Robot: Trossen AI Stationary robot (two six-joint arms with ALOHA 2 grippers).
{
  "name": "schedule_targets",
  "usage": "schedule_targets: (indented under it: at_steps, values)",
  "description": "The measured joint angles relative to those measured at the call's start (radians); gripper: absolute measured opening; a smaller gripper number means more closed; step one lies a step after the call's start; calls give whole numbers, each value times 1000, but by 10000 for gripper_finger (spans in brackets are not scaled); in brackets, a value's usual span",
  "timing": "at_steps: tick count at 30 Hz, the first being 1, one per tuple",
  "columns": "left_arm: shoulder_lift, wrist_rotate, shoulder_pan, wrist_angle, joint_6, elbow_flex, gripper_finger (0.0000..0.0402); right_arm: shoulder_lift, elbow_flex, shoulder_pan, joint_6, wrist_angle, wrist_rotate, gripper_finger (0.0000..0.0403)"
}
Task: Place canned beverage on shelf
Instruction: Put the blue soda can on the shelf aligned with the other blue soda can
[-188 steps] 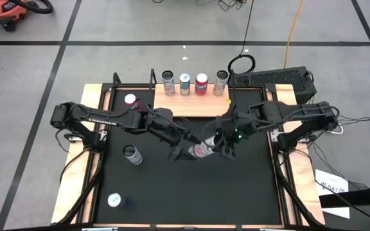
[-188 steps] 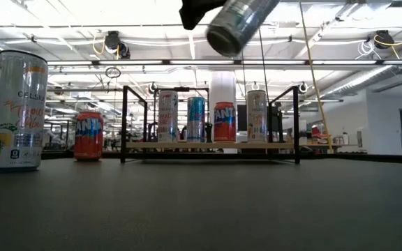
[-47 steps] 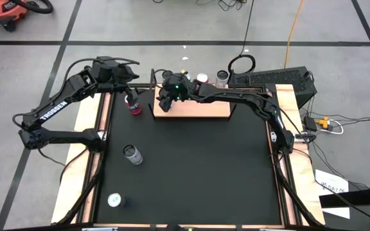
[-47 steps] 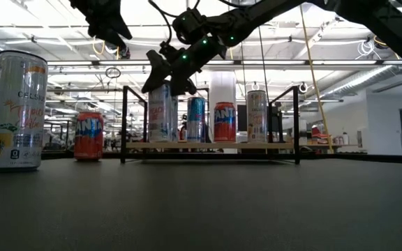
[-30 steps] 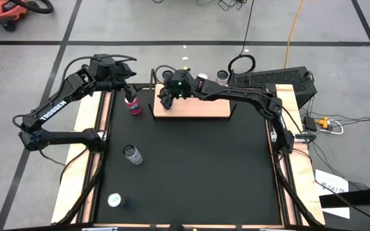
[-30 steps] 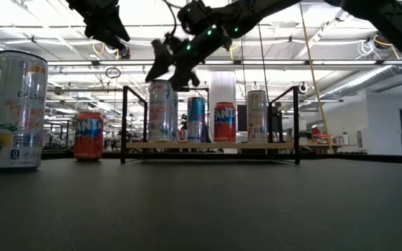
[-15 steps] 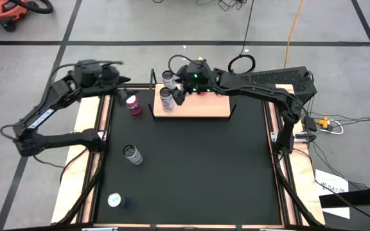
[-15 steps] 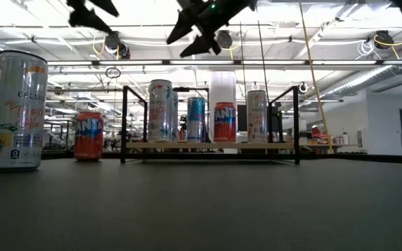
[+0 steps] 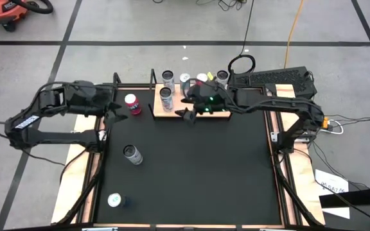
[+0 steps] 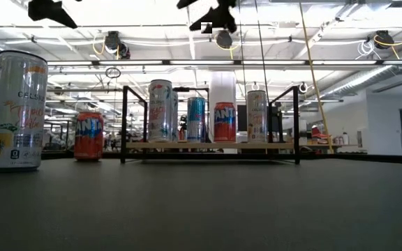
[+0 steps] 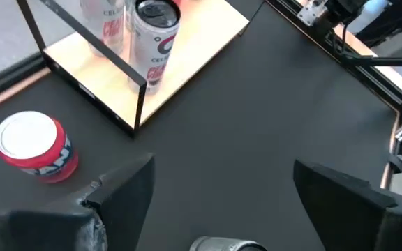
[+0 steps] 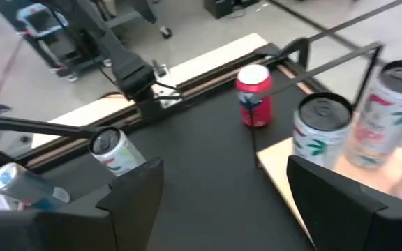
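Your right pincer [image 9: 186, 114] hangs released and empty just off the front edge of the light wooden shelf with black metal posts [image 9: 207, 110]. A tall silver can with red lettering [image 9: 166, 97] stands upright at the shelf's front left corner — four more cans line the back. Your left pincer [image 9: 112, 110] is spread wide too, holding nothing, above the black desk [image 9: 191, 173] beside a red can with a white top [image 9: 132, 103]. A silver can and a blue can stand farther forward on the desk.
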Motion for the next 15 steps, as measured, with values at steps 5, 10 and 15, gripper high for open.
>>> schedule_targets:
  at_steps: [5, 10, 15]
  values:
    - [64, -102, -113, 23, -47, 0, 340, -77, -1, 84, 14, -77, 137, 293]
    - [158, -128, -196, 143, -54, 0, 340, -131, -1, 184, 75, -235, 257, 293]
    - [210, -247, -247, 165, -85, 0, 340, -147, -1, 285, 158, -296, 340, 293]
